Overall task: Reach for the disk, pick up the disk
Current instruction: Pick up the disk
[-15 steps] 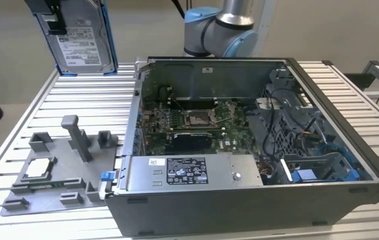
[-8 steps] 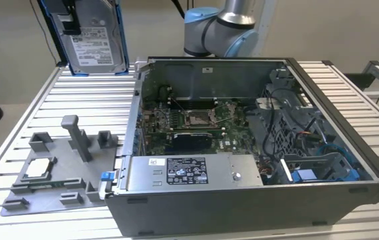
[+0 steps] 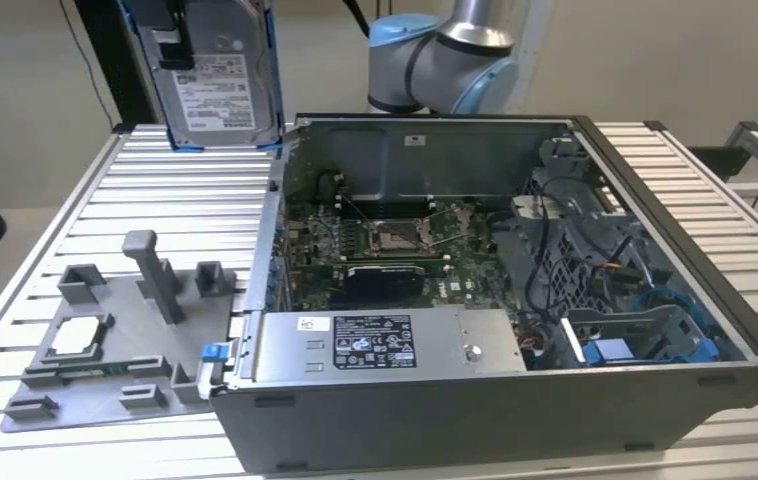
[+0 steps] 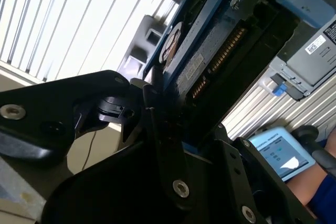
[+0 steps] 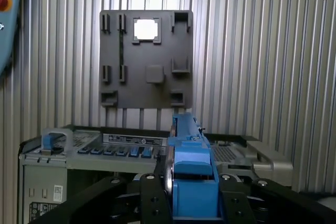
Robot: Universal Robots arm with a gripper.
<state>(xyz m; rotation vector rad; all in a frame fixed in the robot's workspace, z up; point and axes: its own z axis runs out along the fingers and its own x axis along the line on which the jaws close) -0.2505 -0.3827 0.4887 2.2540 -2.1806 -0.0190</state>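
Hanging upright in the air, the disk (image 3: pixel 219 75) sits toward the exterior view's left, outside the open computer case (image 3: pixel 486 410) and above the slatted table (image 3: pixel 32 210). In the first wrist view the gripper (image 5: pixel 189 181) is closed around it, with a black finger (image 5: pixel 149 195) pressed to either side of the drive's blue bracket. The second wrist view shows the same clamp from the side, with the drive's circuit board and connector edge (image 4: pixel 220 51) facing the camera.

Judged from these frames, both the reach and the pick-up look done: the drive touches neither table nor case, and the grey tray (image 5: pixel 147 56) lies well below it. Nothing of the stated task appears to be left.

A white printed label (image 3: pixel 215 75) covers the drive's silver face, and its fine print is too small to make out. A white-and-black label (image 3: pixel 372 343) sits on the long grey box (image 3: pixel 473 345) along the case's near edge, and it cannot be read either. A small silver chip (image 3: pixel 79 335) rests in the tray. In the second wrist view a person's hand (image 4: pixel 315 142) holds a tablet (image 4: pixel 278 153) with a lit screen, and its writing cannot be made out.
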